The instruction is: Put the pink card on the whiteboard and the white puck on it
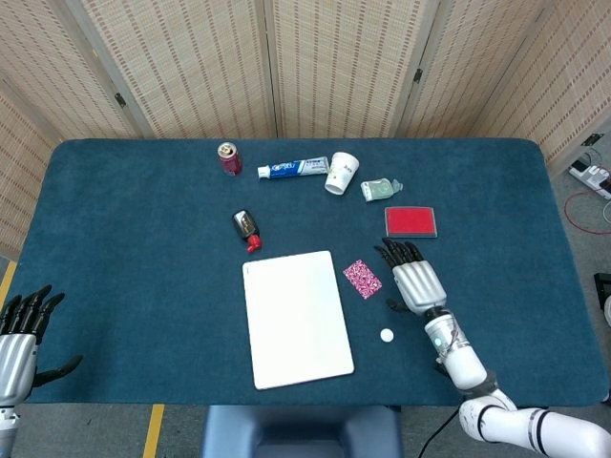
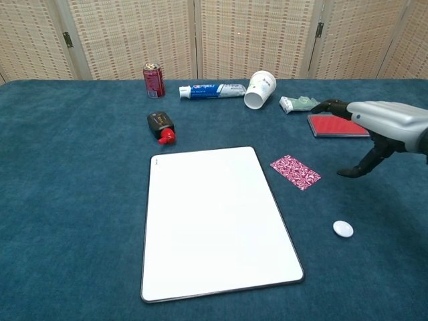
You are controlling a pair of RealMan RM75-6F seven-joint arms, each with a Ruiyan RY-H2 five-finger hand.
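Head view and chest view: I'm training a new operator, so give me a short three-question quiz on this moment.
1. True or false: the pink card already lies on the whiteboard.
2. Which hand is nearest the card? A) left hand B) right hand
3. Fill in: the white puck rests on the ____.

Key: 1. False; the card lies on the table just right of the whiteboard. 2. B; it is open, holding nothing. 3. Table, right of the whiteboard.

head view looks steeply down from high on the whole table (image 1: pixel 115 248); chest view sits lower, nearer; both share the whiteboard (image 1: pixel 296 318).
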